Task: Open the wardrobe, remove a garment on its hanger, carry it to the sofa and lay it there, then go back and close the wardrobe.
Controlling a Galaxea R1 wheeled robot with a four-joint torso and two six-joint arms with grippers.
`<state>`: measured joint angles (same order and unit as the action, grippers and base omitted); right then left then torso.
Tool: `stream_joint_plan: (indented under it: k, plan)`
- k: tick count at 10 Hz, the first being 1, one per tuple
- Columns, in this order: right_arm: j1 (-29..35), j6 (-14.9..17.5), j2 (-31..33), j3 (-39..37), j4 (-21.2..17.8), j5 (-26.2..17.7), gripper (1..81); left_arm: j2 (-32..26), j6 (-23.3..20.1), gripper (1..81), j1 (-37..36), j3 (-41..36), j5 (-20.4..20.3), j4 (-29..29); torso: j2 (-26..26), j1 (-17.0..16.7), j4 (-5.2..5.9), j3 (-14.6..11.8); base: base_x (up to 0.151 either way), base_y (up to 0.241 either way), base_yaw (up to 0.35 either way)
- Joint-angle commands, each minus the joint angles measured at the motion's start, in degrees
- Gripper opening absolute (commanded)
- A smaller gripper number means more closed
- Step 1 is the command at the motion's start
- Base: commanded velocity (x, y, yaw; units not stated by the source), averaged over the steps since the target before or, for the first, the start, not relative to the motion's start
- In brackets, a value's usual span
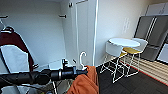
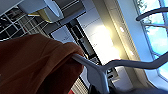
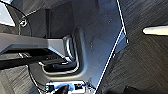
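In the head view the left arm crosses the lower part of the frame from the left edge, and its left hand (image 1: 83, 70) ends at lower centre against the hanger (image 1: 82, 59), whose white hook curls up just above it; the fingers themselves are too blurred to separate, but the hanger and the garment (image 1: 86, 82) hang from that point, so the hand is closed on the hanger. The orange garment drapes down and is cut off by the bottom edge. Behind it the wardrobe (image 1: 85, 30) stands open, its white door seen edge-on at centre, the inside pale and bare at upper left. At far left a maroon garment with white sleeves (image 1: 13, 53) hangs, partly cut by the frame edge. To the right a round white surface (image 1: 124, 42) stands with white chairs (image 1: 113, 51), one with a yellow seat, on dark carpet; a grey fridge (image 1: 152, 35) fills the upper right. In the left wrist view the garment (image 2: 37, 65) fills the lower left, with the hanger (image 2: 100, 68) bar emerging from its fold toward the right. In the right wrist view there is dark robot hardware over dark floor; whether the right hand is open or closed cannot be told.
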<state>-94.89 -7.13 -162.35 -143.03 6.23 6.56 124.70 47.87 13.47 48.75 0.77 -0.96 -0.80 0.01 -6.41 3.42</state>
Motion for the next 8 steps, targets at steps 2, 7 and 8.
stream_joint_plan:
  k: [2, 7, 8]
  plan:
    - [1.32, -0.08, 0.51, -0.04, 0.1, -2.96, 81.1, -0.93, -0.15, 1.0, -9.38, -1.55, -6.13, -2.03, 0.0, 0.0, 0.0, 0.0, 0.0, 0.0, 0.0]
    - [1.23, -0.08, 0.07, -0.04, -0.16, -3.04, 81.1, -1.73, -0.24, 1.0, -9.38, -1.9, -6.04, -2.73, 0.0, 0.0, 0.0, 0.0, 0.0, 0.0, 0.0]
    - [1.41, -0.08, -0.01, -0.04, -0.25, -3.04, 81.1, -1.73, -0.24, 1.0, -9.38, -1.9, -6.04, -2.82, 0.0, 0.0, 0.0, 0.0, 0.0, 0.0, 0.0]
